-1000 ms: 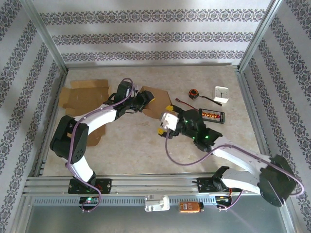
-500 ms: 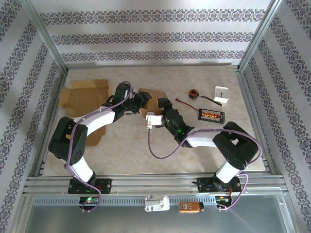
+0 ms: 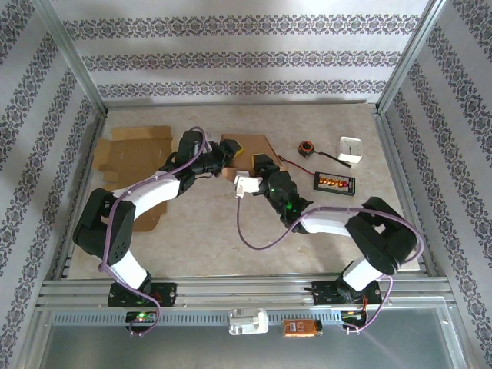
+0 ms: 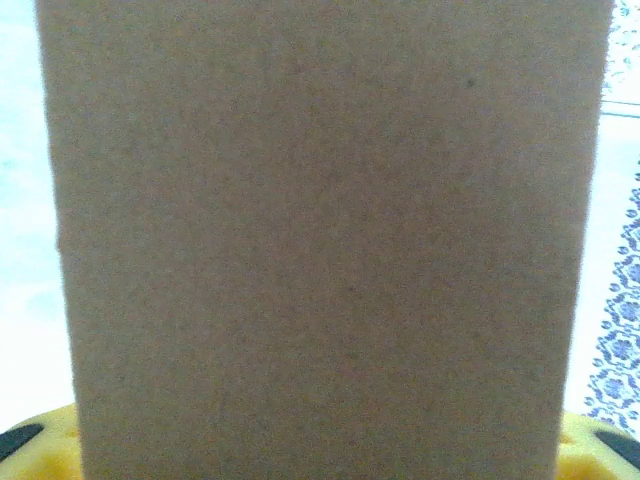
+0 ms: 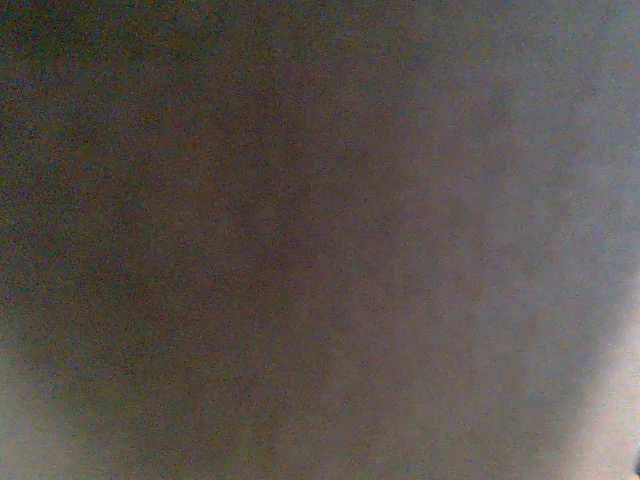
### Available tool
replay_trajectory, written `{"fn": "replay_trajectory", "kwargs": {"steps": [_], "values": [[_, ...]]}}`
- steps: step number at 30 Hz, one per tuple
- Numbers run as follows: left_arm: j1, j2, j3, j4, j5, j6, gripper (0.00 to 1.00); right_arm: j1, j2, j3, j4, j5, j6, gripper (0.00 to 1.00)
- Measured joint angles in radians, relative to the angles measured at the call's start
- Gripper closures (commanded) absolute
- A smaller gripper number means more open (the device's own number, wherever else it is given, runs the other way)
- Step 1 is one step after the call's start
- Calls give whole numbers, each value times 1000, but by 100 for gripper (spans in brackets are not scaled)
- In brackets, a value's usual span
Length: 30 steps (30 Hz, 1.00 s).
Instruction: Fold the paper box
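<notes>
The brown paper box (image 3: 252,147) stands tilted up at the table's middle back. My left gripper (image 3: 224,157) is against its left side. In the left wrist view a cardboard panel (image 4: 320,240) faces the camera and hides the fingers; only yellow finger bases (image 4: 40,445) peek out at the bottom corners. My right gripper (image 3: 260,164) presses in from the front right, its fingers hidden against the box. The right wrist view is dark, blurred cardboard (image 5: 320,240) very close to the lens.
A second flat cardboard sheet (image 3: 134,151) lies at the back left. A black-orange roll (image 3: 307,147), a white cube (image 3: 351,149) and a black tray (image 3: 334,183) sit at the back right. The metal frame rail (image 3: 388,146) borders the right side.
The right arm swung left and forward from mid-table up to the box. The box's panel stayed tilted up. The left gripper stayed nearly in place.
</notes>
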Motion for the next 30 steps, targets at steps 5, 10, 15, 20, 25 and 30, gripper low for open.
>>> {"fn": "replay_trajectory", "kwargs": {"steps": [5,10,15,20,25,30], "values": [[13,-127,-22,-41,-7,35,18,-32,-206,-1,-229,-150,100,64],[124,-296,-31,-95,-122,196,7,-100,-381,76,-576,-345,184,63],[166,-467,40,-267,-263,616,6,-190,-322,399,-1127,-550,224,60],[166,-609,83,-435,-247,1111,4,-183,-99,813,-1575,-614,248,61],[164,-663,106,-700,-186,1550,3,-146,82,1024,-1846,-622,265,59],[155,-702,69,-922,-106,1888,1,-82,245,1122,-1974,-589,264,58]]}}
